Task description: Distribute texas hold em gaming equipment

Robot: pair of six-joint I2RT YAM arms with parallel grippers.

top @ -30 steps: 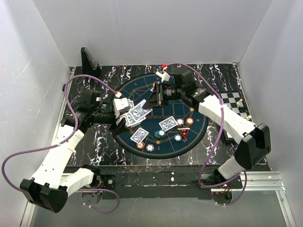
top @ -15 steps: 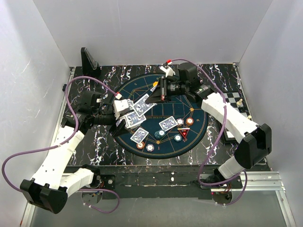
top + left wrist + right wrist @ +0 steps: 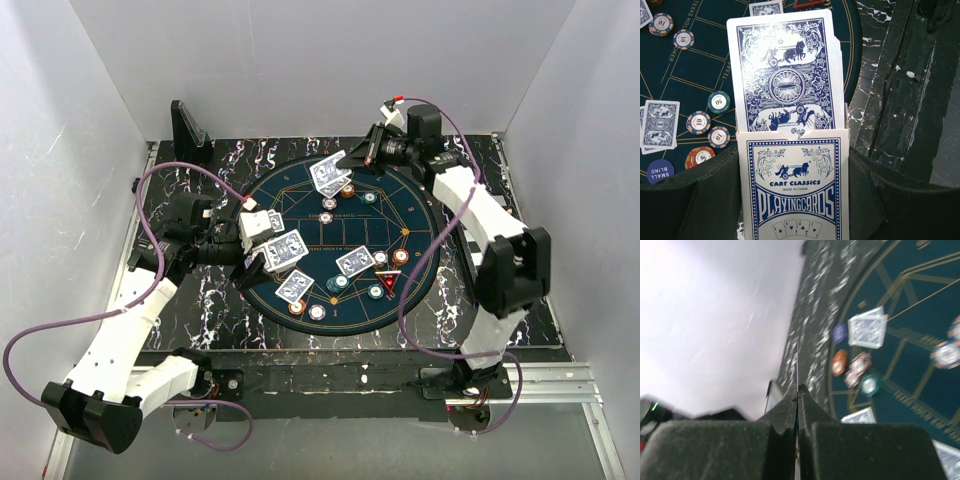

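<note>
The right gripper point(image 3: 352, 160), pinched shut on one playing card point(image 3: 328, 176), has swung to the felt mat point(image 3: 290, 200)'s far edge. The left gripper point(image 3: 262, 258) clamps the card box point(image 3: 797, 195) near-left, with poker chips point(image 3: 399, 257) scattered between.

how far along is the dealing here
Done: cards lie face down at two near spots on the mat, with chips and the red triangle laid out. In hand: the right pincer is shut on one card over the mat's far side; the left pincer grips the open card box. Left: probably setting that card down and dealing more.
</note>
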